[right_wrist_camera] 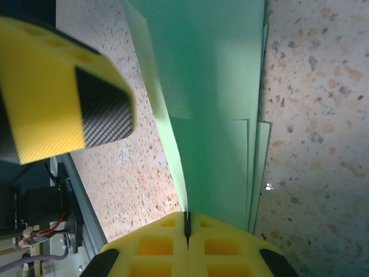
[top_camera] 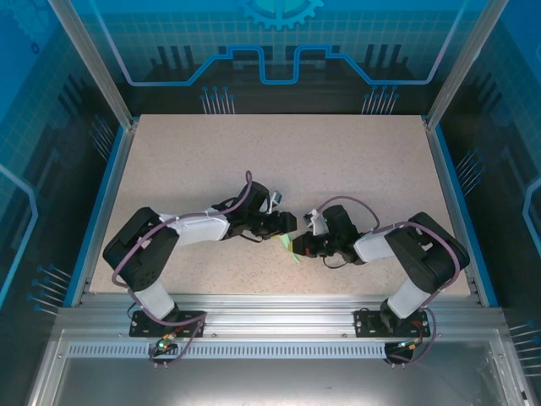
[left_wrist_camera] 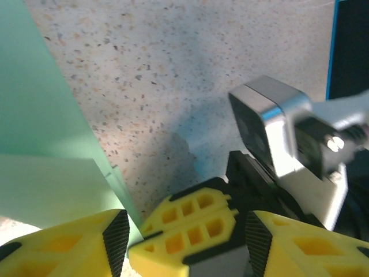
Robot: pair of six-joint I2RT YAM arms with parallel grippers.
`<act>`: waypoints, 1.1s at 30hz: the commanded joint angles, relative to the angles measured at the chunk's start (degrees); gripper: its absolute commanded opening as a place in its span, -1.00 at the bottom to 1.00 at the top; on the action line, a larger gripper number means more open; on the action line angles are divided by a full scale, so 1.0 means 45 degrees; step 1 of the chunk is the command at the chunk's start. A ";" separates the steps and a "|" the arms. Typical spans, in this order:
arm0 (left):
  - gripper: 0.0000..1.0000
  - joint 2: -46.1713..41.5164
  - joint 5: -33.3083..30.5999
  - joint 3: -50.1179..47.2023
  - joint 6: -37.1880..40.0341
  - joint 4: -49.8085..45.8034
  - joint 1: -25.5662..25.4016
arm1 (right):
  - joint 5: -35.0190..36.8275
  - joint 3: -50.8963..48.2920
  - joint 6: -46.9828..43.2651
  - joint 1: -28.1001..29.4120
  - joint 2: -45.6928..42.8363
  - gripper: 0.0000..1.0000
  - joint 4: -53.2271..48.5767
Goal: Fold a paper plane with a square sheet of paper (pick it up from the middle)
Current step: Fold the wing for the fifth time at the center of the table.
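Top external view: near the front middle of the worktop, one left gripper and one right gripper meet tip to tip, with a single paper plane between them. Left wrist view: the left gripper's two yellow fingers stand spread, the green paper just beside one. Right wrist view: the right gripper is pressed together, pinching the paper plane's folded edge.

The paper plane is pale mint-green, folded lengthwise into a narrow strip of several overlapping layers with stepped edges. It sits near the front middle of the table. One edge is pinched partway along between the closed fingers of the right gripper.
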 commanded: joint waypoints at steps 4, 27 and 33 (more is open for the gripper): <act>0.20 -0.0450 -0.0015 -0.0389 0.0330 0.0373 -0.0057 | -0.0102 -0.0344 0.0991 -0.0293 0.0523 -1.00 0.0889; 0.13 0.1449 -0.0234 0.0263 0.0476 0.1093 -0.0074 | 0.0374 -0.0235 0.0493 -0.0449 -0.0695 -0.64 -0.0889; 0.13 0.1499 -0.0130 0.0390 0.0537 0.1044 -0.0071 | 0.1311 0.0211 -0.0791 -0.0445 -0.1856 -0.39 -0.3525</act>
